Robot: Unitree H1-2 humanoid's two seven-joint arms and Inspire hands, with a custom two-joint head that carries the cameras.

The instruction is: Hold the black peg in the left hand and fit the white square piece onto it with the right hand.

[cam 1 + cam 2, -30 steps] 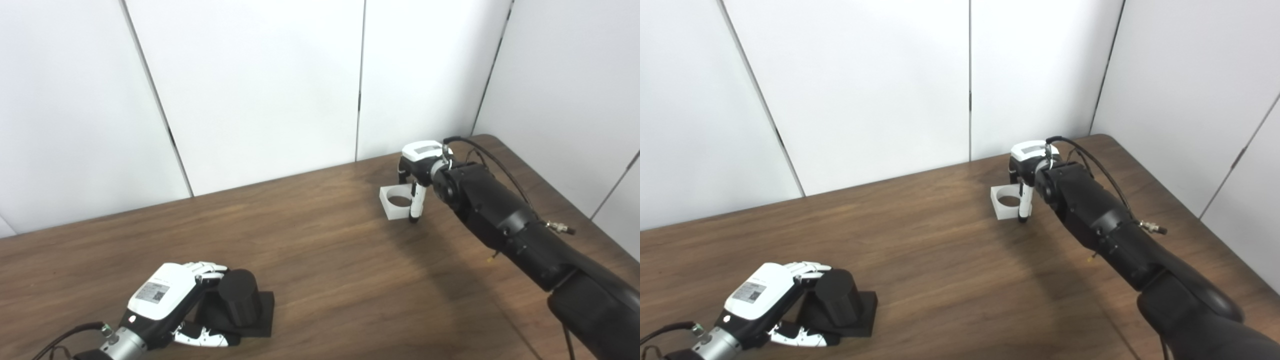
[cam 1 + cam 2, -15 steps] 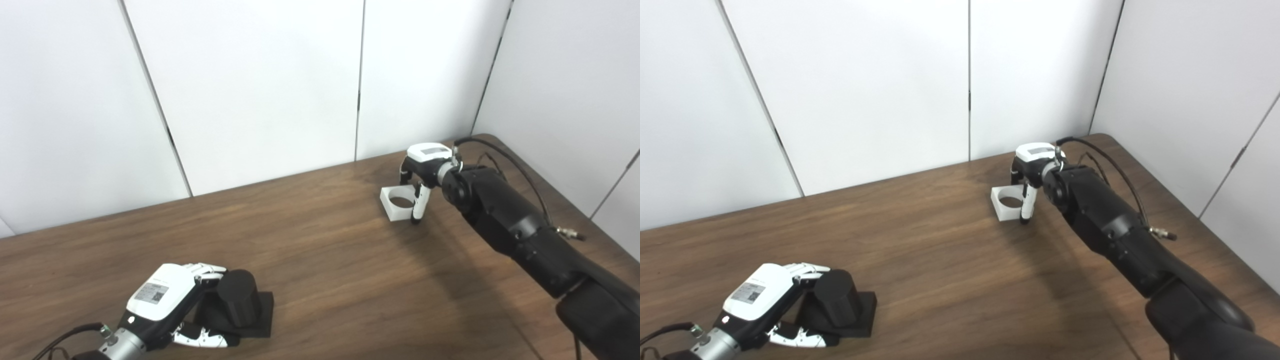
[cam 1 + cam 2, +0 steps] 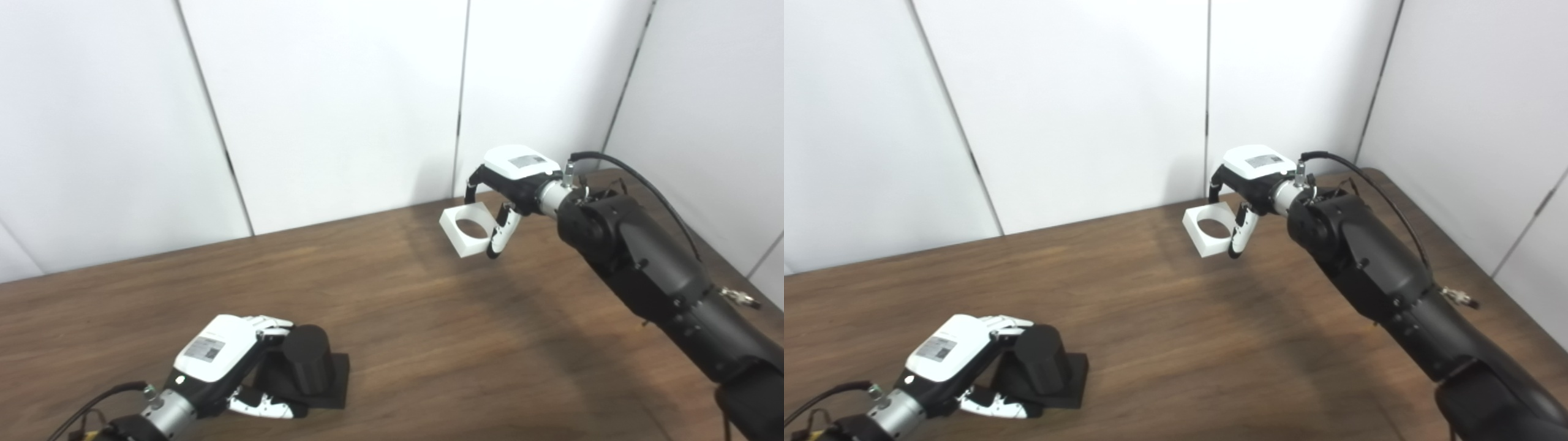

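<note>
Since a second ago the right hand [image 3: 511, 180] has lifted the white square piece [image 3: 468, 229] off the table [image 3: 429, 343]; the piece now hangs clear of the wood, tilted, with its round hole facing up and toward the cameras (the whole picture has also shifted a little, so the head has moved too). The piece sits just below and to the left of the right hand's palm, pinched between the thumb on its near right edge and the fingers [image 3: 1216, 184] curling down behind its far edge, so this hand is closed around it. It is held over the far part of the table, toward the far right corner, with its shadow falling on the wood beneath. The left hand [image 3: 948, 355] rests near the table's near left corner, its fingers and thumb wrapped round the black peg [image 3: 1042, 366] from the left side, though how firmly it grips I cannot tell. The peg stands upright on its flat square base, which lies on the wood, just right of the hand. The two hands are well apart.
</note>
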